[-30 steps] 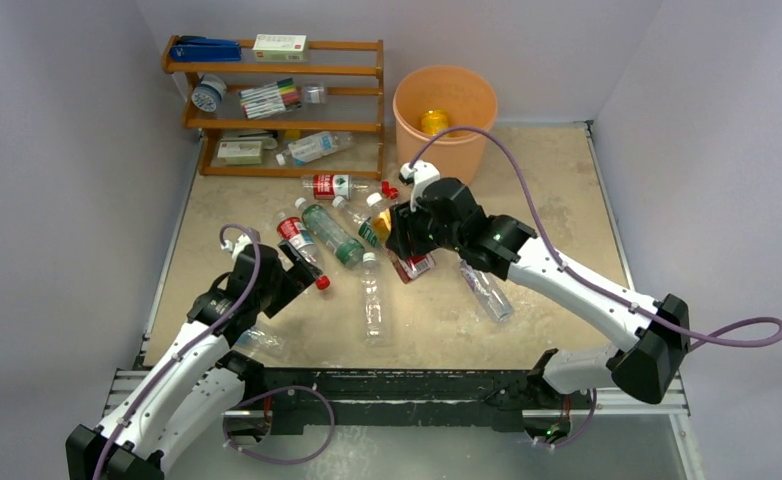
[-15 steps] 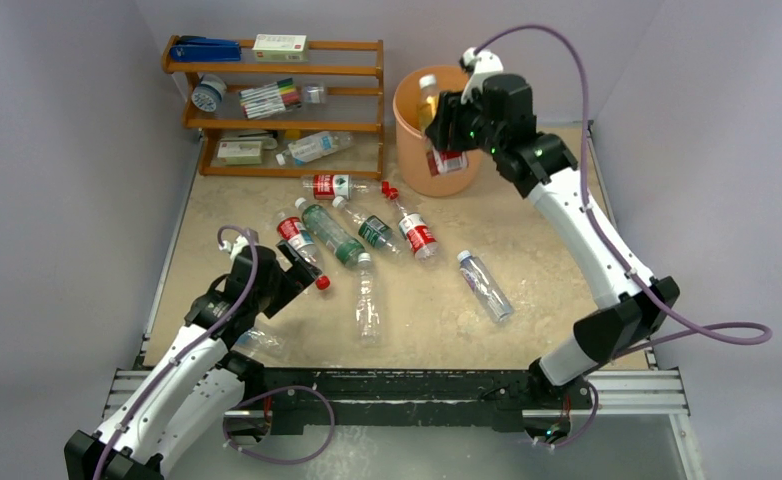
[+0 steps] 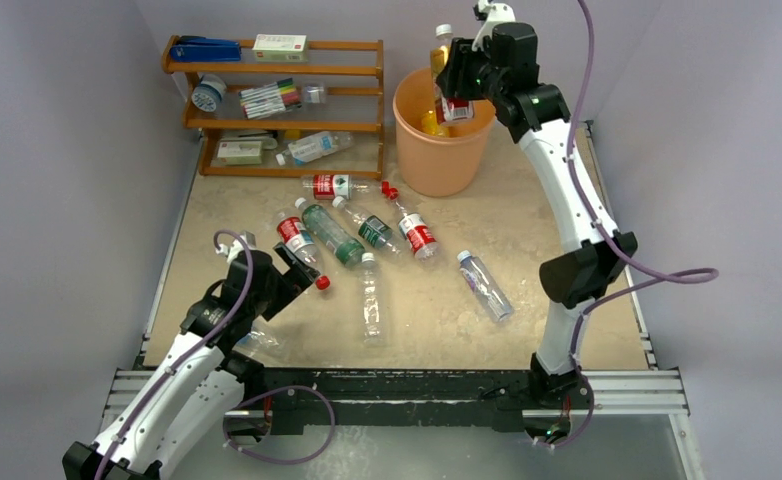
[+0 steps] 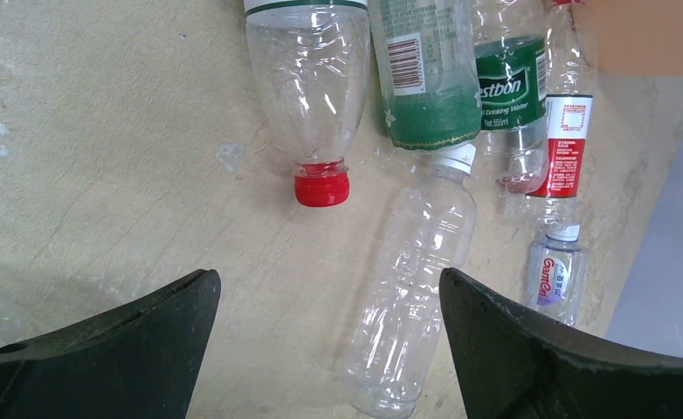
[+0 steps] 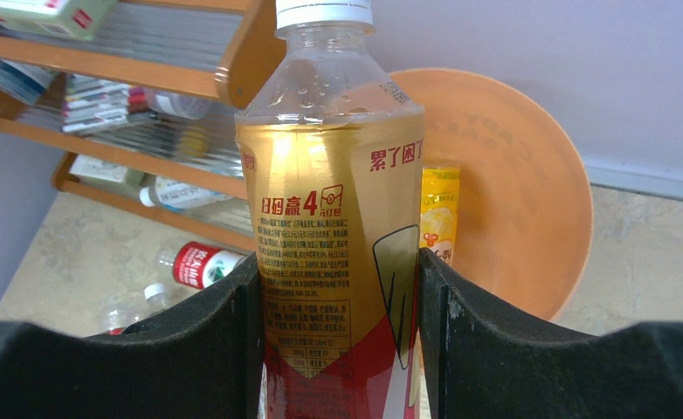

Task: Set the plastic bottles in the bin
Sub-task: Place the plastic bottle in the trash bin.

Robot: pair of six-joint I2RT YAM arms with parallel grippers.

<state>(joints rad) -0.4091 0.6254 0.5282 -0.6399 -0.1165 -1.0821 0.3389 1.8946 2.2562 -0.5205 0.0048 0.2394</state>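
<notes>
My right gripper (image 3: 455, 88) is shut on a gold-and-red labelled bottle (image 5: 338, 227) with a white cap, held upright over the orange bin (image 3: 419, 155). A yellow bottle (image 5: 440, 214) lies inside the bin (image 5: 530, 183). My left gripper (image 3: 292, 272) is open and empty, low over the table beside a clear red-capped bottle (image 4: 307, 87). A clear white-capped bottle (image 4: 412, 288) lies to the right of its fingers (image 4: 530, 349). Several more bottles (image 3: 342, 232) lie mid-table, one with a purple label (image 3: 485, 285) to the right.
A wooden shelf (image 3: 279, 100) at the back left holds marker pens, small boxes, tape and one bottle (image 3: 315, 147). Another clear bottle (image 3: 257, 343) lies under my left arm near the table's front edge. Grey walls close in both sides.
My right arm lifted the gold bottle from mid-table, swung it back and up, and now holds it above the bin. My left arm has barely moved.
</notes>
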